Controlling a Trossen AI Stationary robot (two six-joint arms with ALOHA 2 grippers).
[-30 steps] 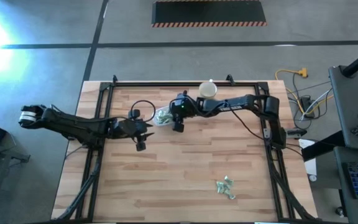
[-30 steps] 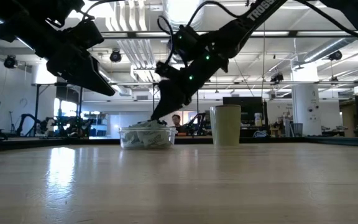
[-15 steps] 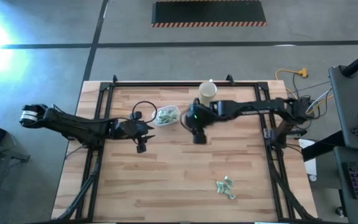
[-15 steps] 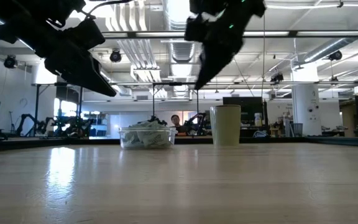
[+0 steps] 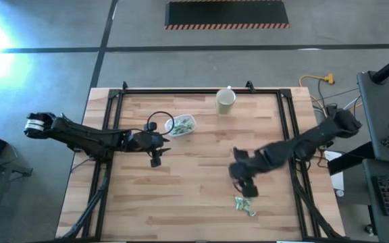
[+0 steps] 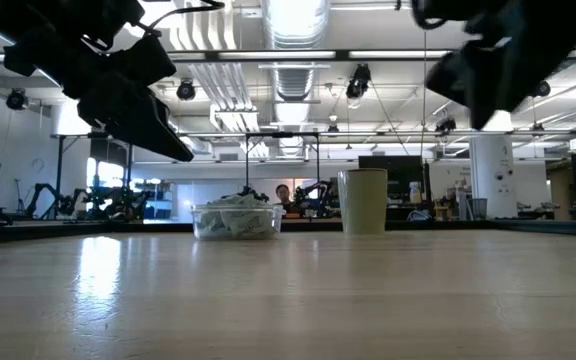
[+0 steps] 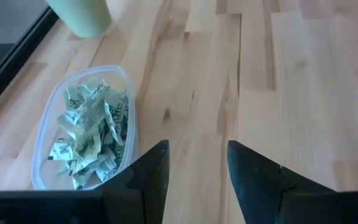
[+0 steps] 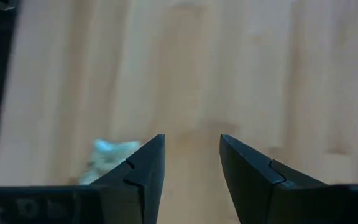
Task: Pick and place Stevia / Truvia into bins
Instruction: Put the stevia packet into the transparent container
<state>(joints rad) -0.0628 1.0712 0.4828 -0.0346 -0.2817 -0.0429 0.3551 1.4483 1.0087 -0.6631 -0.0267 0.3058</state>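
Several sachets [image 5: 244,203] lie near the table's front right; our empty right gripper [image 5: 247,190] hangs spread above them, ready to pick. Most fill the tub [image 5: 181,125] at back centre, left gripper [image 5: 157,158] waiting open nearby.

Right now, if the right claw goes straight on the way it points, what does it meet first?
Probably bare table. The open right claw has only wood between its tips; the loose sachets lie just to one side. Depth is unclear.
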